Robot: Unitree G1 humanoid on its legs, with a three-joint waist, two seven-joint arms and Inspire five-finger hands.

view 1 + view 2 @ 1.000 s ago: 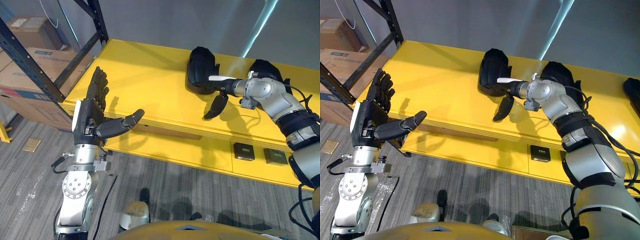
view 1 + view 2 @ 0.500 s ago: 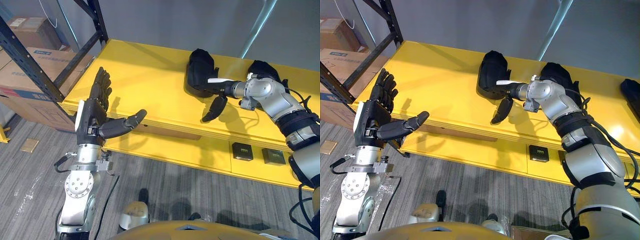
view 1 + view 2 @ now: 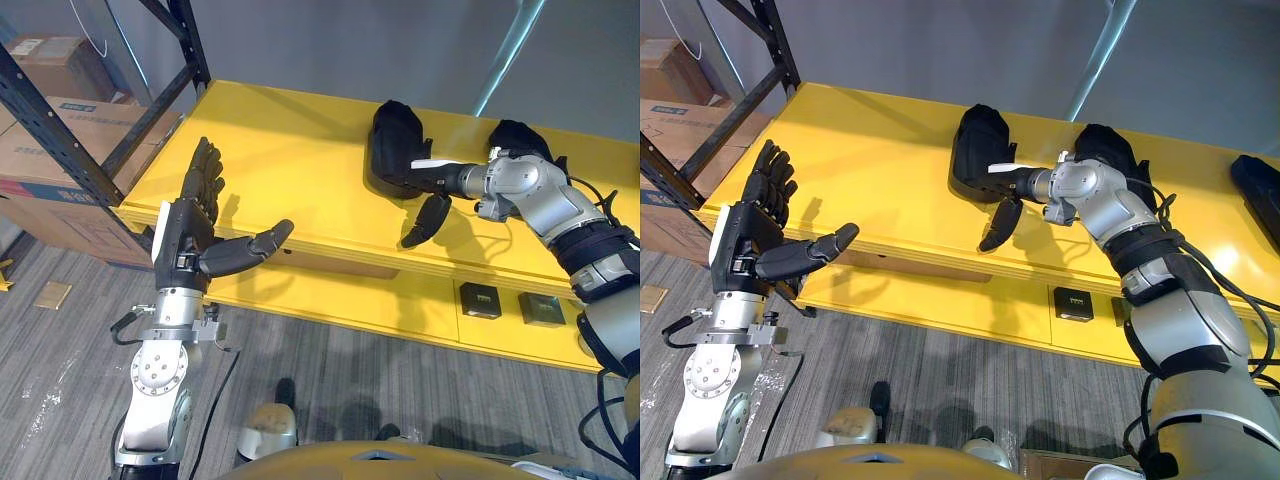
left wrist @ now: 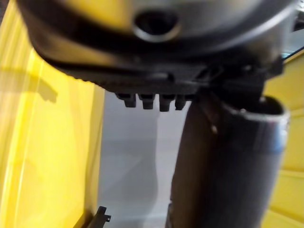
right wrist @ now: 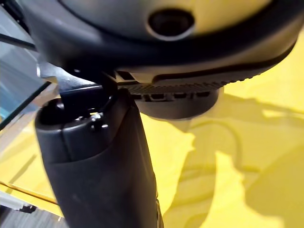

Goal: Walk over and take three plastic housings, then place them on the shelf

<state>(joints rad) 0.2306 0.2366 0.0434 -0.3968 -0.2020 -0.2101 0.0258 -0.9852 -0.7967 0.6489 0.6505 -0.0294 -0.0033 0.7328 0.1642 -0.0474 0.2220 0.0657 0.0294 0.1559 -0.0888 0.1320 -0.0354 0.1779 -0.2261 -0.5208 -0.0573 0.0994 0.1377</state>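
You can tell that the right hand (image 3: pixel 438 180) is not curled round the black housing (image 3: pixel 392 140), though its dark fingers merge with the dark shell. The second housing (image 3: pixel 520 135) is half hidden behind that forearm, and the third housing (image 3: pixel 1262 200) is cut off by the right eye view's edge. The dark boxes (image 3: pixel 481 299) on the lower shelf are too small for you to identify.
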